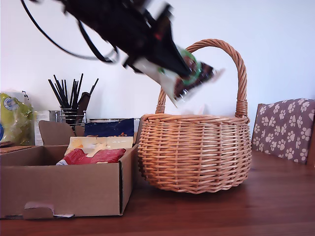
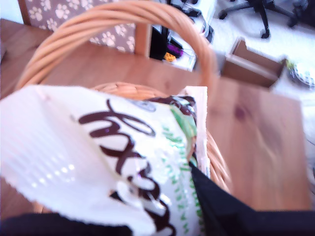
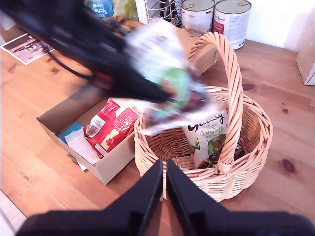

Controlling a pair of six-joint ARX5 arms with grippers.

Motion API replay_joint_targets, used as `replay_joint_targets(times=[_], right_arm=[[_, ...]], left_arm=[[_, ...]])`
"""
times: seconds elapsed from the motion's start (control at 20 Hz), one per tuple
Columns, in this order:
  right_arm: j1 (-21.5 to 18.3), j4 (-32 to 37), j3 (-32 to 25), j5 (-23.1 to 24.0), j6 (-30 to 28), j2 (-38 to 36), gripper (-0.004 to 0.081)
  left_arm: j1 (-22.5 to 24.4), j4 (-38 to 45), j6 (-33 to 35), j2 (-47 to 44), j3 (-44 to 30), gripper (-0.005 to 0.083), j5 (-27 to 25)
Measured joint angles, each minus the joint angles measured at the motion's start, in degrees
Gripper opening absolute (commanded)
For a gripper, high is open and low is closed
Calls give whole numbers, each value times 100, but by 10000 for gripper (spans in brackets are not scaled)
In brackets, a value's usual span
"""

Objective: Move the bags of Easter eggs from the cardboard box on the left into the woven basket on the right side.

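Note:
My first gripper (image 1: pixel 183 69) is shut on a white-green candy bag (image 1: pixel 187 78) with black script (image 2: pixel 123 162), held in the air over the woven basket (image 1: pixel 197 152), just under its arched handle (image 2: pixel 118 19). In the second wrist view the held bag (image 3: pixel 170 83) is blurred above the basket's rim (image 3: pixel 256 128), and another white-green bag (image 3: pixel 206 137) stands inside. The cardboard box (image 1: pixel 64 189) sits at the exterior view's left, holding a cream-yellow and red bag (image 1: pixel 93 152), with a dark blue bag (image 1: pixel 109 129) behind the box. My second gripper (image 3: pixel 165 182) hovers shut and empty, high above the basket's near side.
A bulging yellow-green bag with a blue sticker (image 1: pixel 15 118) and a wire cup of black sticks (image 1: pixel 71 105) stand behind the box. A paw-print cushion (image 1: pixel 285 128) is at the exterior view's right. Two tins (image 3: pixel 216 17) stand beyond the basket.

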Motion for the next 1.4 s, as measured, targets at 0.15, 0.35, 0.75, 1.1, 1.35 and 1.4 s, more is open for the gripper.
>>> replay_joint_targets(times=[0.15,0.35,0.75,1.1,1.35,1.4], right_arm=[[0,0,0,0,0,0,-13],[0,7,0,0,0,0,-13],[0,39,0,0,0,0,-13],[0,46,0,0,0,0,-13],[0,46,0,0,0,0,-13],[0,46,0,0,0,0,-13]], left_arm=[[-120,691,-575,424,0,110,-490],[-234,1421,-1491,824,0,110,-741],[-632,1449,-1812,1143,0,186,-1119],[-636,1480,-1622,1143,2,691,-1346],[-643,608,-610,1021,293,565,-1438],[-643,378,-487,857,297,533,-1486]])
